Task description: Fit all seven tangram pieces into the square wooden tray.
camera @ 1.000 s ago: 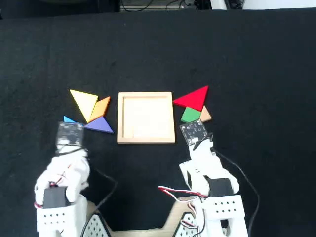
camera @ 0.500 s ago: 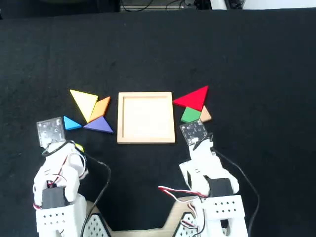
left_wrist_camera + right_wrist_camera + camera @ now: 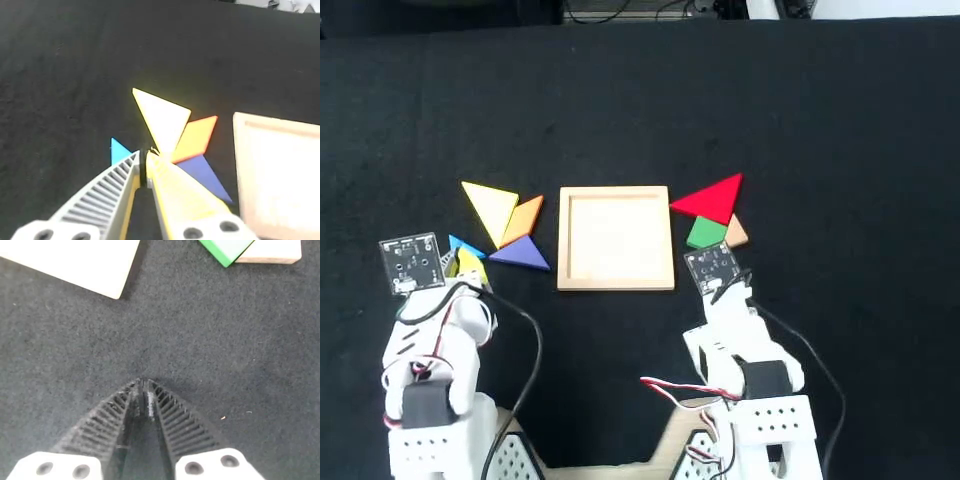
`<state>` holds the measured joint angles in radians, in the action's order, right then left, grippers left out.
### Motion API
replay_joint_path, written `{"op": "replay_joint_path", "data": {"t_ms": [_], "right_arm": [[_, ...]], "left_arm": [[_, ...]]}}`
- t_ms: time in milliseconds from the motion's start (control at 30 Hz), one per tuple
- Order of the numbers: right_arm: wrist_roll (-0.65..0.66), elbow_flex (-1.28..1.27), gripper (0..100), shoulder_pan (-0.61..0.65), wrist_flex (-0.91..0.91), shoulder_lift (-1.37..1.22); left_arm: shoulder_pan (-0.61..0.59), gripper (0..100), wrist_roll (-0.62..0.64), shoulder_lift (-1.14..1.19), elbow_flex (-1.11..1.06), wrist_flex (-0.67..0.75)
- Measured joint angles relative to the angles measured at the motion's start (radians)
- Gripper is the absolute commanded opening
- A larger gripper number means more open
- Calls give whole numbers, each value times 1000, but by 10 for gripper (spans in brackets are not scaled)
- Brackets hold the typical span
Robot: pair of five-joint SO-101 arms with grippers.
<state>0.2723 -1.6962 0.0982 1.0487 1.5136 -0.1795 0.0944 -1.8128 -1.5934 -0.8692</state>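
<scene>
Left wrist view: fingers (image 3: 112,182) meet beside blue triangle (image 3: 119,150)

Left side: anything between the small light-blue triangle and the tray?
Yes. The purple triangle lies flat on the table between the light-blue triangle and the tray. The orange piece sits just behind it. Lifting over them would probably clear both.

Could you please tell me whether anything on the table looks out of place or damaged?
Nothing stands out: the square wooden tray lies flat, with four pieces including the large yellow triangle on one side and three including the large red triangle on the other, all flat and undamaged.
</scene>
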Motion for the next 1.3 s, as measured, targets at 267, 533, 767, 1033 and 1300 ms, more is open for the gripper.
{"op": "replay_joint_path", "data": {"t_ms": [267, 533, 767, 1033, 1300], "right_arm": [[0, 0, 12, 0, 0, 0], [0, 0, 12, 0, 0, 0], [0, 0, 12, 0, 0, 0], [0, 0, 12, 0, 0, 0], [0, 0, 12, 0, 0, 0]], "left_arm": [[-37, 30, 0, 0, -78, 89], [-37, 32, 0, 0, -81, 72], [-38, 30, 3, 0, 0, 95], [-38, 30, 8, -3, 155, 98], [94, 33, 6, -2, 155, -61]]}}
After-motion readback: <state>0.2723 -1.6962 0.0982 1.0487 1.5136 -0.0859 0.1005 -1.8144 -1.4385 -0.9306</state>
